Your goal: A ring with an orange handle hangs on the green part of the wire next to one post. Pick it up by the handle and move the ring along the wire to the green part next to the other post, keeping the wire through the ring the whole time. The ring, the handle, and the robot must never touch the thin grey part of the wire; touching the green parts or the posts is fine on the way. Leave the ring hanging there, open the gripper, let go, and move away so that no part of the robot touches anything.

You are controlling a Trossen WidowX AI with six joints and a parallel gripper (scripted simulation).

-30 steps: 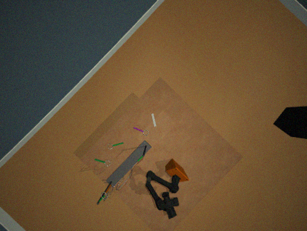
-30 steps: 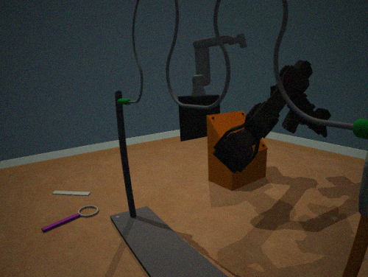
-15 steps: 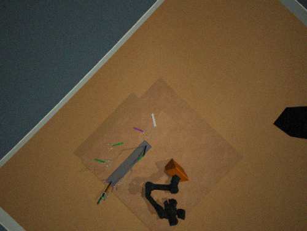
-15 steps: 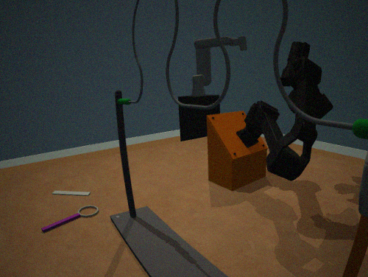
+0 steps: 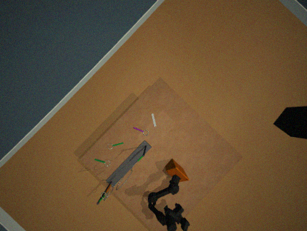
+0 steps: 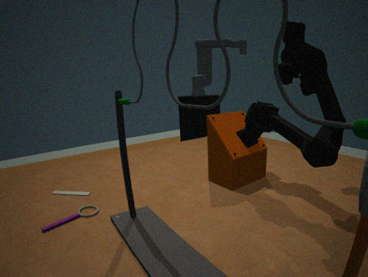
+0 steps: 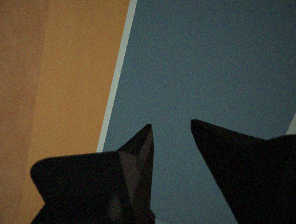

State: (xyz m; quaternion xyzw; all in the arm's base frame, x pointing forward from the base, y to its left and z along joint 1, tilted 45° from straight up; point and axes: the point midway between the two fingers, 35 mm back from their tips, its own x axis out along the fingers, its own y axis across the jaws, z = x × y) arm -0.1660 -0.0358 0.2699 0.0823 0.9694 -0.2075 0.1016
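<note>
The orange handle (image 5: 108,187) (image 6: 355,254) hangs with its ring (image 5: 105,196) on the green wire part by the near post (image 5: 101,200); that green part also shows in the exterior view (image 6: 361,128). The thin grey wire (image 6: 170,74) loops up to the far post (image 5: 144,150) (image 6: 124,158) with its green part (image 5: 140,158) (image 6: 124,101). My gripper (image 5: 175,179) (image 6: 246,137) (image 7: 171,126) is far from the handle, beside the orange block (image 5: 175,169) (image 6: 232,158). Its fingers stand partly apart with nothing between them.
The grey base plate (image 5: 123,169) (image 6: 162,247) carries both posts. A purple-handled ring (image 5: 139,129) (image 6: 68,219), a white bar (image 5: 153,120) (image 6: 71,192) and two green-handled rings (image 5: 115,144) (image 5: 101,161) lie on the floor. A black box (image 5: 291,121) (image 6: 196,118) stands at the back.
</note>
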